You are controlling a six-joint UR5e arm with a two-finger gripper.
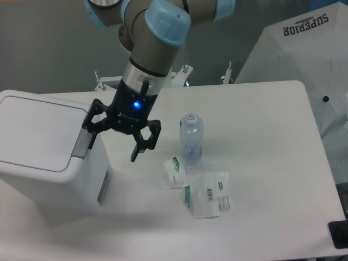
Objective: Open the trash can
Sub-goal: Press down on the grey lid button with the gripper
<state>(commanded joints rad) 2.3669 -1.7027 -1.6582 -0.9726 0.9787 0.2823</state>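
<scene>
1. Your bin [46,157] sits at the left end of the counter [261,163], lid [38,128] down flat, grey tab [82,144] on the lid's right edge, facing the arm.
2. Your pincer [113,142] hangs just right of that tab with its fingers spread wide and nothing between them. One finger [91,137] appears over the tab; whether it touches, you cannot tell from this view.
3. Expect the bin to be stiff moulded plastic, smooth and probably light for its bulk. A sideways shove could skate it along the counter, so press down, not across.
4. Do not try to grip the lid: it is broad, flat and offers no edge to pinch. The tab is the place to work. It looks like a push latch, so a fingertip pressed squarely on its middle should release it.
5. Keep clear of the bottle [191,138] and the packets [209,201] lying to the right; they are well apart from the bin and need no handling.
</scene>
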